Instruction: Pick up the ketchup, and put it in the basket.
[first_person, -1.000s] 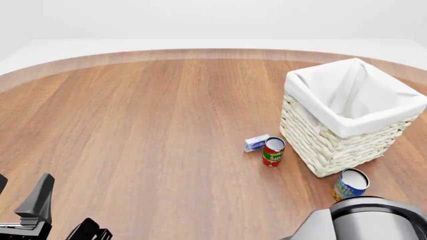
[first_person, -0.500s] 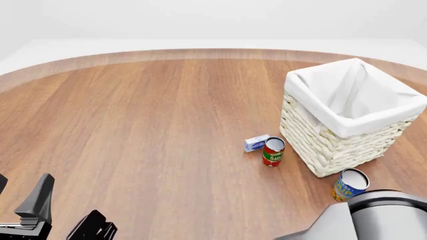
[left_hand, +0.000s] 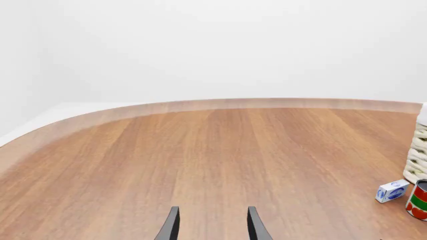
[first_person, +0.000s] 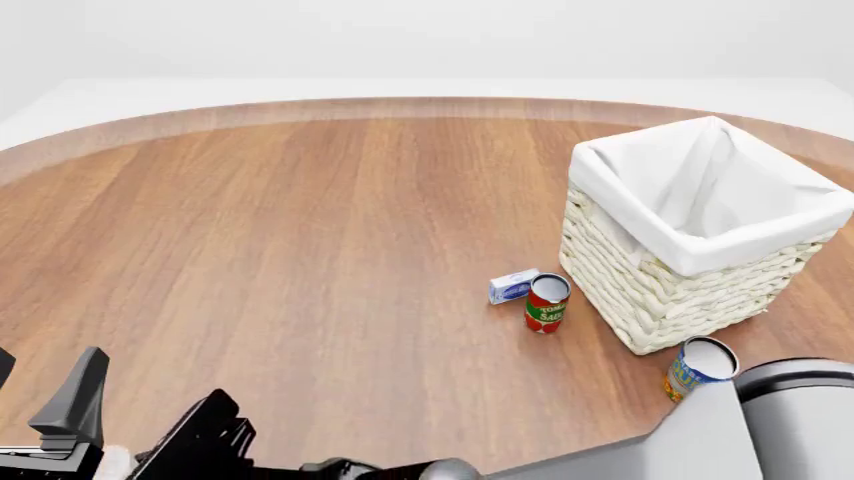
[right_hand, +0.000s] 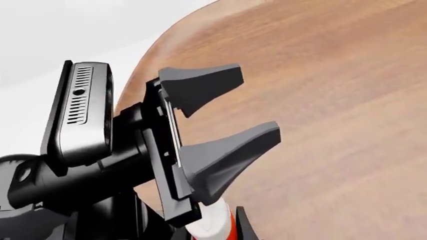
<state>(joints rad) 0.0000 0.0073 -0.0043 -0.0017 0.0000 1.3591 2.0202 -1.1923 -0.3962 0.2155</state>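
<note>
In the right wrist view the ketchup (right_hand: 208, 224) shows only its white cap and a strip of red at the picture's edge. My right gripper (right_hand: 212, 233) is open above it, with its dark fingers spread. My left gripper (right_hand: 257, 102) hangs open and empty just ahead of the bottle. From the front, the right gripper (first_person: 214, 432) sits low at the near left beside the left gripper (first_person: 43, 382), and the ketchup is hidden there. The basket (first_person: 641, 300) stands far right. The left gripper (left_hand: 212, 227) points across bare table.
A red-and-green tomato sauce can (first_person: 546, 303) and a small blue-and-white box (first_person: 513, 286) stand by the basket's near left side. A blue-and-yellow can (first_person: 697, 368) is in front of the basket, partly behind my right arm (first_person: 747, 430), which crosses the near edge.
My right arm has risen further into view along the near edge. Its gripper has risen higher into the front view beside the left gripper. The left gripper and the cans have not moved.
</note>
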